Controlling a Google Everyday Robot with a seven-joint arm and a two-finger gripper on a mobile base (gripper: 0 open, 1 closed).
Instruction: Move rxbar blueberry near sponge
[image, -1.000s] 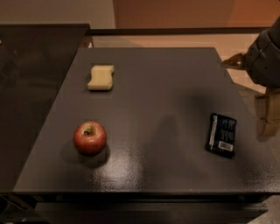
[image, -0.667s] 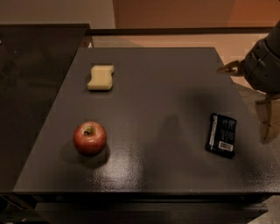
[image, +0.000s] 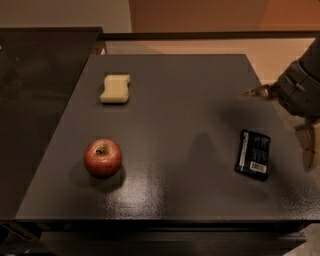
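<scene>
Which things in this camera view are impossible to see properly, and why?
- The gripper, open at the right edge beside the rxbar blueberry: the camera view's edge cuts off its right part and the arm.
- Print on the rxbar blueberry: too small to read.
- Underside of the sponge: hidden, as it lies flat on the table.

Bare tabletop (image: 190, 100) between right-edge gripper (image: 305, 142) and sponge (image: 115, 88) (apple (image: 102, 158) sits aside)

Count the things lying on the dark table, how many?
3: a pale yellow foam sponge back left, a round red apple front left, a dark-wrapped flat bar front right. The open gripper hovers at the right edge.
</scene>
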